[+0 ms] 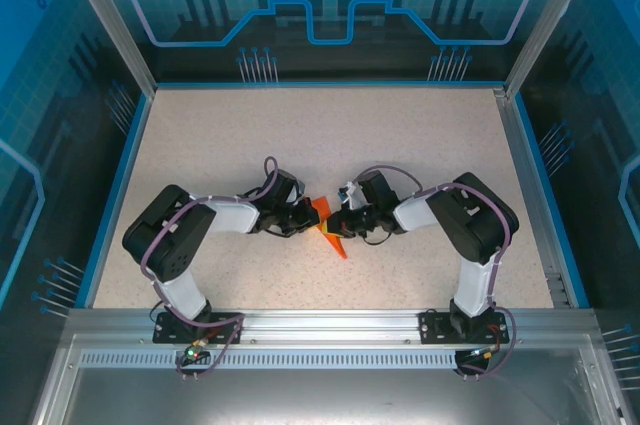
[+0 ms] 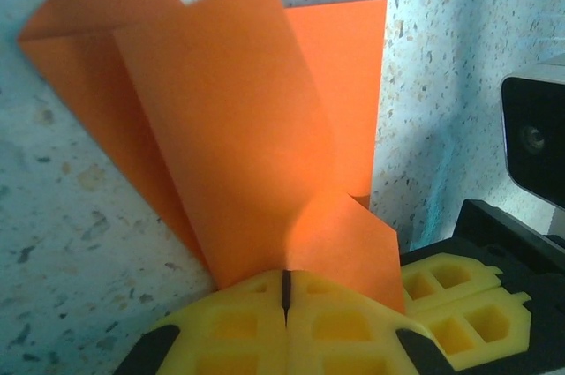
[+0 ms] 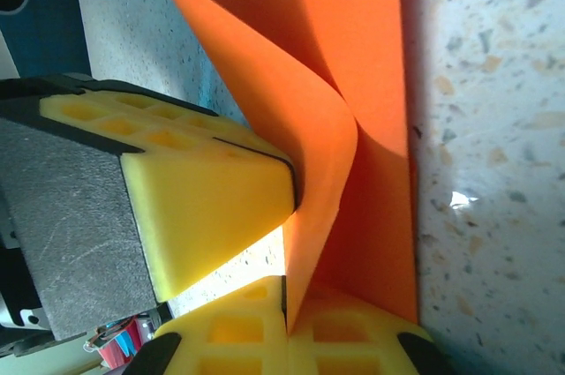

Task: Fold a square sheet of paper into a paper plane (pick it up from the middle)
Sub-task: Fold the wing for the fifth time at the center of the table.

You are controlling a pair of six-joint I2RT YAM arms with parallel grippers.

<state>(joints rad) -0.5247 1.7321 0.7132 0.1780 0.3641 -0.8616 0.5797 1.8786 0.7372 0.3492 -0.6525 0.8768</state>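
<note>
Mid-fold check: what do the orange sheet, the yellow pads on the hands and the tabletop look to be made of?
Orange sheet: thin matte paper; it holds sharp creases and curls softly. Yellow pads: probably moulded plastic or rubber, dull, with a grid of square pockets. Tabletop: hard, pale speckled surface, likely laminate or stone-look; I can't tell which.

You're in a robot lab cell: speckled table (image 1: 330,135) boxed by aluminium posts (image 1: 105,15) and blue printed panels (image 1: 330,5) at 9, 12 and 3 o'clock, left arm (image 1: 185,245) and right arm (image 1: 480,225) bolted to a rail (image 1: 330,325) at 6 o'clock
</note>
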